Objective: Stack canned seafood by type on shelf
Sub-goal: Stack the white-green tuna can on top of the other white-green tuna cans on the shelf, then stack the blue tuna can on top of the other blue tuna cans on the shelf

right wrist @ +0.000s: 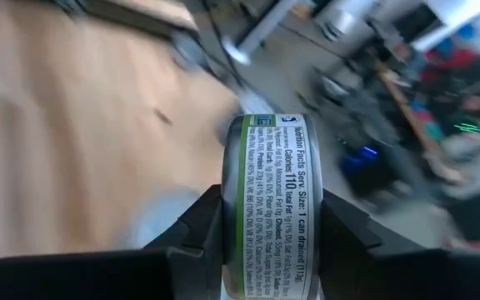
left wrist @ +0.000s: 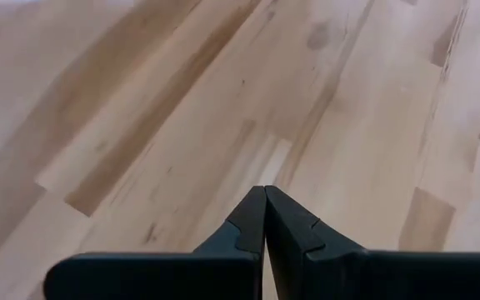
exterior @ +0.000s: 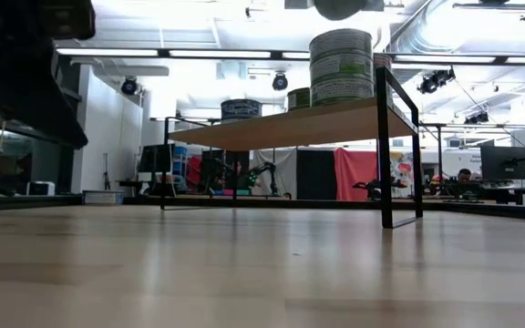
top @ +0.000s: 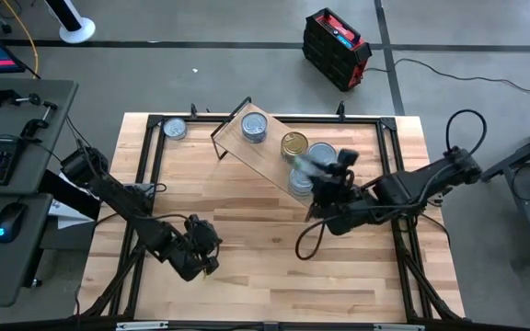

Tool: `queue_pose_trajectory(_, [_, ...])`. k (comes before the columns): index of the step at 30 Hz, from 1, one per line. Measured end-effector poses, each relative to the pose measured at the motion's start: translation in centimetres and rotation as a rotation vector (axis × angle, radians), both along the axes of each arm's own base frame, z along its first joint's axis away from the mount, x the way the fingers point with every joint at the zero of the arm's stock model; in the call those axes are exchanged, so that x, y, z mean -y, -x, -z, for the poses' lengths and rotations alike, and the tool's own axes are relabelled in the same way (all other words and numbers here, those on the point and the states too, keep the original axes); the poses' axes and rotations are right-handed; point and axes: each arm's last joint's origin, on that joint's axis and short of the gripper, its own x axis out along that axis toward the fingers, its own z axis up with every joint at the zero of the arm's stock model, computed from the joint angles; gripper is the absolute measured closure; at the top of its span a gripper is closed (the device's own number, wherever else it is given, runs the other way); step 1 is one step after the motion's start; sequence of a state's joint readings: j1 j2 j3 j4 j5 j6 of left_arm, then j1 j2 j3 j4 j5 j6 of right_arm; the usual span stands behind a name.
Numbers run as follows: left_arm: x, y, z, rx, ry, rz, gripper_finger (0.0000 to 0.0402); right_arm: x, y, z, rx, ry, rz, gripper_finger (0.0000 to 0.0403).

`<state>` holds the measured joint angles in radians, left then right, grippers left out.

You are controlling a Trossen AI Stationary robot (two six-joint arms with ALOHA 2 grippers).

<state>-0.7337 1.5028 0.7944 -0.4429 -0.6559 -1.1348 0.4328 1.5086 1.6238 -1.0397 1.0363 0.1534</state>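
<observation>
From above, the right hand hovers at the shelf's near end, beside a gold-topped tin, while the left hand waits over bare surface. The right wrist view shows a green-labelled tin clamped on edge between its fingers. The left wrist view shows fingers pressed together, empty.

Robotics lab: concrete floor, computer desk, exposed ceiling ducts, monitors

Left gripper: two dark fingers pressed together, tips meeting, nothing between them. Beneath and beyond lies only the light plank table top, pale and darker boards alternating.
</observation>
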Motion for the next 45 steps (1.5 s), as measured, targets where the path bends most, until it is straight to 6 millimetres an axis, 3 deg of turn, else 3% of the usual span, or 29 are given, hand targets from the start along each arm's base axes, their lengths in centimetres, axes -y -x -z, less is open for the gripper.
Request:
queue_pose_trajectory(5, [-0.1,-0.2,0.1,-0.036,0.083,-0.015,0.0401,1.9,1.9,1.3,-0.186,0.094,0.126,0.0291])
queue_pose_trajectory(21, [-0.1,-0.2,0.1,-0.018,0.124,-0.064,0.0401,5.5,1.0,2.4,-0.419,0.079,0.174,0.0291])
queue_pose_trajectory(23, [-0.1,-0.2,0.1,-0.017,0.125,-0.066,0.0401,5.7,0.9,2.5,-0.428,0.057,0.171,0.0290])
queue_pose_trajectory(31, [-0.1,-0.2,0.1,-0.020,0.114,-0.054,0.0401,5.6,0.7,2.5,-0.420,-0.003,0.153,0.0221])
queue_pose_trajectory(45, [-0.1,-0.2,0.1,-0.041,0.090,-0.014,0.0401,5.2,0.4,2.5,-0.372,-0.113,0.119,0.0213])
